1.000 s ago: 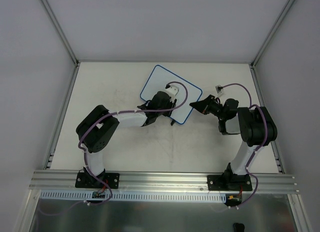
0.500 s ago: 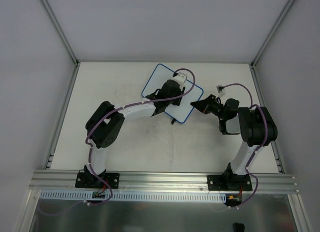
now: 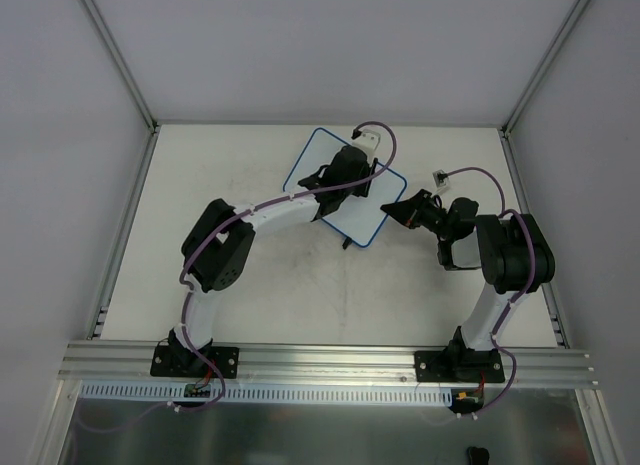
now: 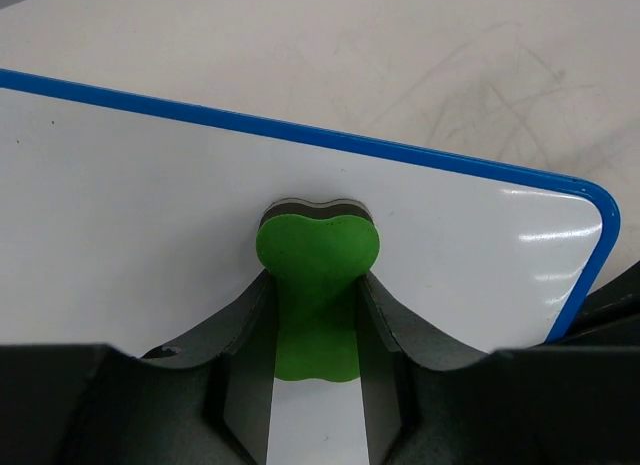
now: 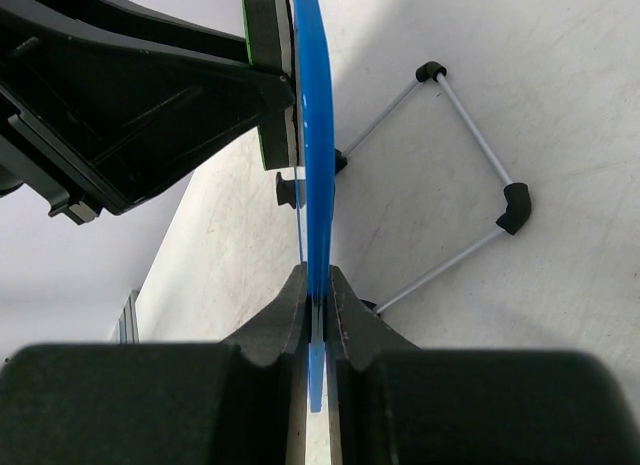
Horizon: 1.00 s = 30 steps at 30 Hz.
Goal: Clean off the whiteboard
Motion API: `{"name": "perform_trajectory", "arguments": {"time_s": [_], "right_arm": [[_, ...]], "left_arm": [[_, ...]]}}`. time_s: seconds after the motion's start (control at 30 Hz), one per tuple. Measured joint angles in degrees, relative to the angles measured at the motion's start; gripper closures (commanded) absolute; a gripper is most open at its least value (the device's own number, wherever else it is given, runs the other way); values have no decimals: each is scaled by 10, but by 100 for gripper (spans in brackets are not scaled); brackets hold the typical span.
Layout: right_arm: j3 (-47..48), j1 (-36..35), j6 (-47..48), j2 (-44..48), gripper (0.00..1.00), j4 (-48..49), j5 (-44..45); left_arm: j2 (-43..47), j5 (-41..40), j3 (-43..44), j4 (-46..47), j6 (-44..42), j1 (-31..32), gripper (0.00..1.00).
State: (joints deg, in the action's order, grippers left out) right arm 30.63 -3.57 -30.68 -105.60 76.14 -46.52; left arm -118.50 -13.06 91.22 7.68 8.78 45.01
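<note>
At the near edge, the aluminium rail (image 3: pixel 330 360) is carrying both arm bases, and the two arms are reaching out over the pale table (image 3: pixel 200 175).

The right arm is bending back toward the middle. The right gripper (image 5: pixel 317 285) is closing its jaws on the right-hand edge of the whiteboard (image 5: pixel 318 135), pinching the thin blue frame between the two fingers. In the right wrist view the board is showing edge-on. Its wire stand (image 5: pixel 474 131) is angling out behind it, with the black feet resting on the table.

The left arm is stretching farther, diagonally from its base toward the far middle of the table. The left gripper (image 4: pixel 317 295) is pinching a green eraser (image 4: pixel 318 247), which has a dark backing layer. The eraser is pressing flat against the white face of the board, near the blue frame and not far from a rounded corner. The part of the face showing in the left wrist view is looking plain white.

From above, the whiteboard (image 3: pixel 305 163) is sitting toward the far middle of the table, turned at an angle. The left gripper is covering its centre and the right gripper is holding its right side. Beyond it, grey walls (image 3: pixel 330 55) are enclosing the table.
</note>
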Motion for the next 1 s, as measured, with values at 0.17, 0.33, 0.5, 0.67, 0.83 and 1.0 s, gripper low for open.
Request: {"name": "perform_trajectory", "arguments": {"time_s": [0.17, 0.33, 0.5, 0.67, 0.83, 1.0], "right_arm": [[0, 0, 0, 0, 100, 0, -1], [0, 0, 0, 0, 100, -1, -1], [0, 0, 1, 0, 100, -1, 0], [-1, 0, 1, 0, 100, -1, 0], [-1, 0, 1, 0, 100, 2, -2], [-1, 0, 1, 0, 100, 4, -4]], "left_arm": [[21, 0, -52, 25, 13, 2, 100], [49, -12, -127, 41, 21, 17, 100], [68, -14, -185, 59, 35, 28, 100], [74, -23, -210, 90, 47, 30, 100], [87, -13, -221, 80, 54, 20, 100], [152, 7, -258, 12, 69, -49, 100]]}}
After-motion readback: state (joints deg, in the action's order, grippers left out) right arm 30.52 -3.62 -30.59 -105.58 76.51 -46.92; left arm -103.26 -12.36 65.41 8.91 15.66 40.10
